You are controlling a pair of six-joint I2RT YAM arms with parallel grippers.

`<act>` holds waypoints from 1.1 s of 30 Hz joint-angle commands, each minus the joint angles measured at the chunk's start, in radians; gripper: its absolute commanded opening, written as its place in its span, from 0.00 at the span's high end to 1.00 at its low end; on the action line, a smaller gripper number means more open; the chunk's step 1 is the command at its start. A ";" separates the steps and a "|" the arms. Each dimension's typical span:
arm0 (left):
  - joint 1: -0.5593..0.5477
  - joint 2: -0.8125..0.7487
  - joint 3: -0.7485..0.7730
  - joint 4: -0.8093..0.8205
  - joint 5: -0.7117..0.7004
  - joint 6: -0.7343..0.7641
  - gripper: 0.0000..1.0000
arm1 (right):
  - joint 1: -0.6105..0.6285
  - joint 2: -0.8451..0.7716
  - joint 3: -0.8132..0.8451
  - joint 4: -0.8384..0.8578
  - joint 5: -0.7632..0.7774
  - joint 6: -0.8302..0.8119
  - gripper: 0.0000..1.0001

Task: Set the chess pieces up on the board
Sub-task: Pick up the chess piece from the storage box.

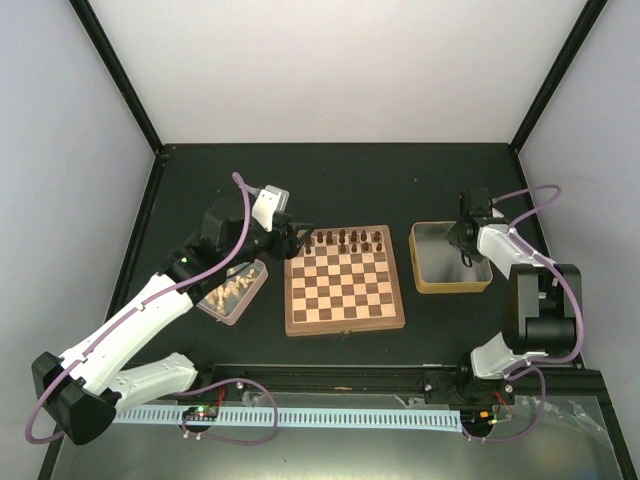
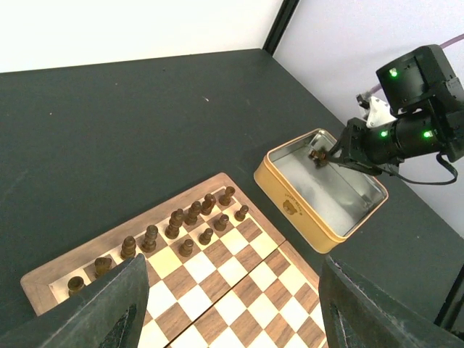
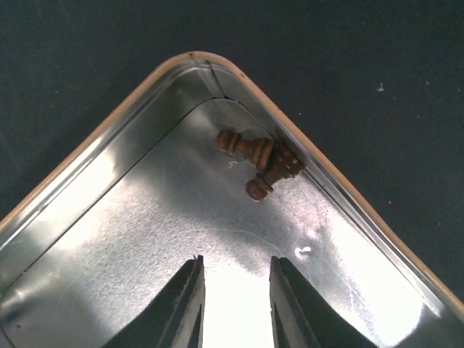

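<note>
Right gripper (image 3: 235, 259) is hanging low inside the right tin (image 3: 109, 130). I'm keeping the jaws only a narrow slot apart and they are gripping nothing. Just past my fingertips (image 3: 194, 270), two dark pieces (image 3: 264, 163) are lying on their sides. They are touching each other and sitting tight against the tin wall in the far corner.

Left gripper (image 2: 232, 268) is hovering at the far left corner of the board (image 1: 345, 325). I'm holding its jaws wide apart, and nothing is sitting between them.

The board is lying flat mid-table (image 1: 330, 180), between the two tins. Standing chess pieces (image 2: 174, 221) are filling its far row. A few more are standing in the next row in, bunched toward the right tin's side.

The left tin (image 1: 250, 297) is sitting just beside the board's left edge, under my left arm, and is holding pale pieces (image 1: 232, 288). The right tin is sitting apart from the board's right edge, with my right arm reaching into its far corner from above.
</note>
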 commanded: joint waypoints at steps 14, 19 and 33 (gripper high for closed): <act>0.007 -0.008 -0.001 0.036 0.019 -0.003 0.34 | -0.033 0.214 0.142 -0.038 0.097 0.044 0.59; 0.008 -0.010 -0.001 0.036 0.020 -0.002 0.34 | -0.032 0.244 0.141 -0.055 0.105 0.072 0.66; 0.007 -0.013 -0.004 0.037 0.023 -0.002 0.34 | -0.034 0.309 0.211 -0.112 0.140 0.119 0.76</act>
